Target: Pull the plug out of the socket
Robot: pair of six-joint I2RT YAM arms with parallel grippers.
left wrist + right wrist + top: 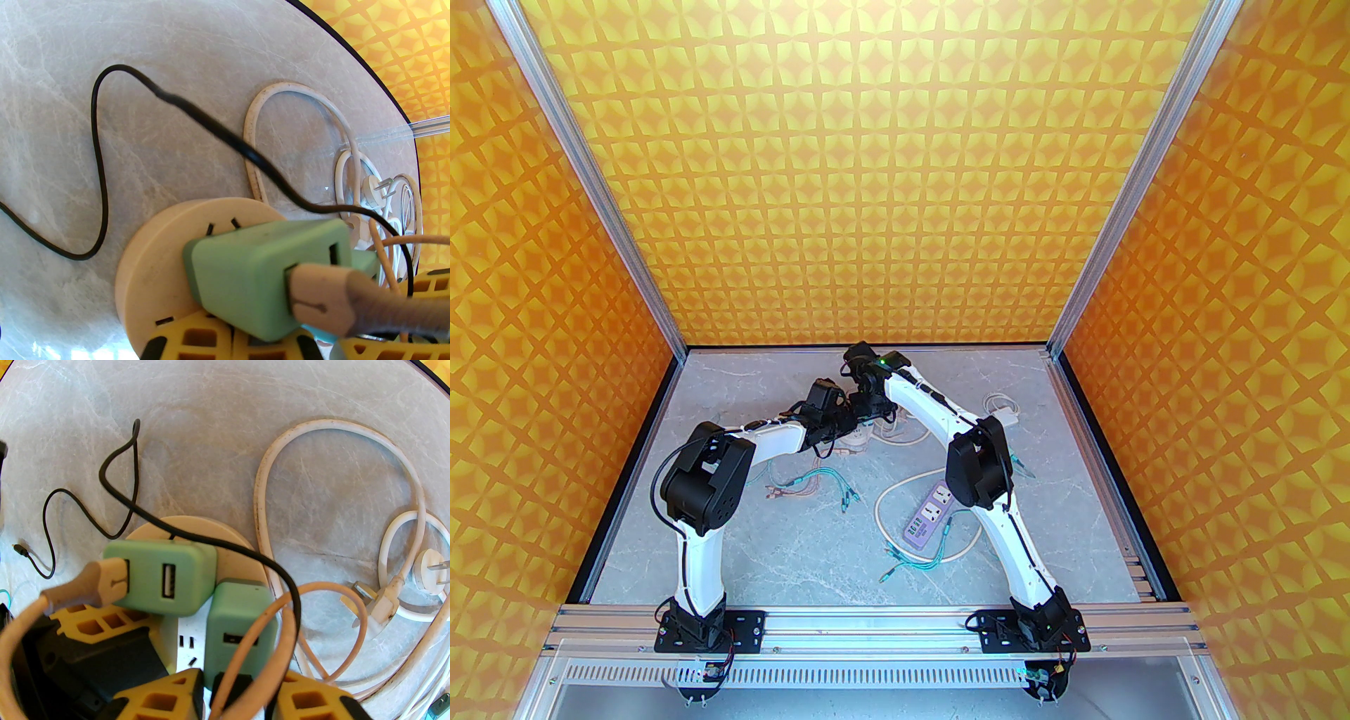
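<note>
Green plug (239,620) seated in socket (186,641); we find right gripper (235,687) straddling it, perhaps clamped; we cannot tell. Extraction not yet done.

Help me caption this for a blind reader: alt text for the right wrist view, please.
A green charger sits in a round socket between the right gripper's yellow fingers; a second charger beside it has a beige cable plugged in. A black cable crosses the socket; white cords lie on the table at right.
</note>
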